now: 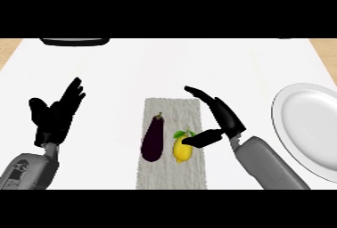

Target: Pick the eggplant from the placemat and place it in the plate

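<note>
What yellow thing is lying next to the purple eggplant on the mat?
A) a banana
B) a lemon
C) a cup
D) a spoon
B: a lemon with a small green leaf lies right beside the eggplant on the placemat, and the thumb of the right hand shows just over its right side.

The left hand (54, 113) is resting open at the left side, fingers pointing up and away, its grey forearm rising from the lower edge. The right hand (220, 116) is hanging open at centre-right, fingers extending up-left, thumb jutting leftward.
</note>
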